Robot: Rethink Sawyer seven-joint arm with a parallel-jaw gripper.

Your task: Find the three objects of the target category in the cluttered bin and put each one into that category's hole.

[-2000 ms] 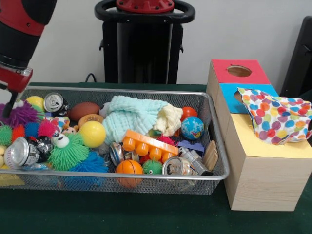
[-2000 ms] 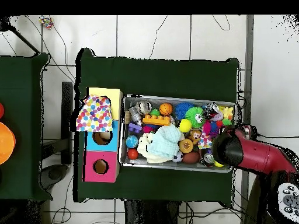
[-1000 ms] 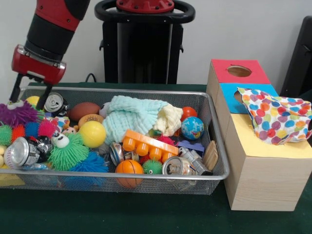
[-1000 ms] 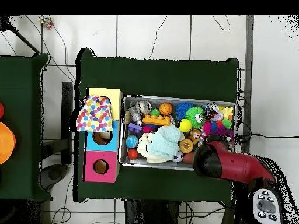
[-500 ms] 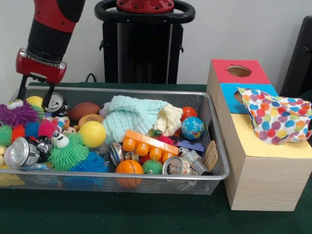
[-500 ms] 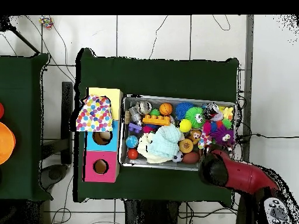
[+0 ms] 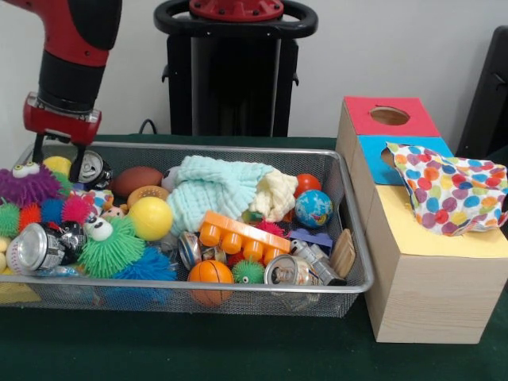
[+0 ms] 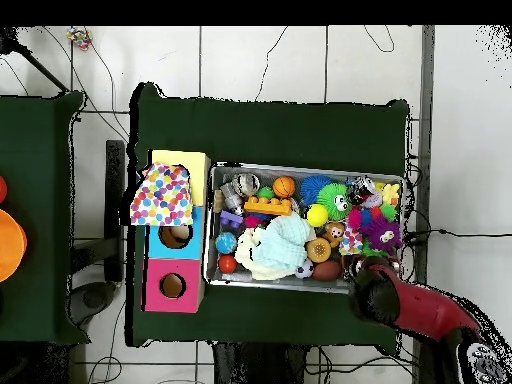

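The wire mesh bin (image 7: pixel 238 283) is full of toys. A mint green cloth (image 7: pixel 210 192) and a cream cloth (image 7: pixel 276 194) lie together in its middle; both show in the overhead view, mint (image 8: pixel 287 238) and cream (image 8: pixel 250 252). A white polka-dot cloth (image 7: pixel 451 190) is draped over the yellow-panelled box (image 7: pixel 432 238) and hides its hole. My gripper (image 7: pixel 57 159) is open and empty. It hangs over the bin's far left corner, beside a drink can (image 7: pixel 86 167) and a purple spiky toy (image 7: pixel 28 182).
The blue-panelled box (image 8: pixel 176 238) and the red-panelled box (image 7: pixel 389 116) stand behind the yellow one, their holes uncovered. Spiky balls, cans, an orange brick (image 7: pixel 242 234), a yellow ball (image 7: pixel 150 217) and a globe ball (image 7: pixel 313 208) crowd the cloths.
The arm has come down from higher at the bin's left end and now stands more upright over the far left corner. The gripper stayed open and empty. The cloths have not moved.
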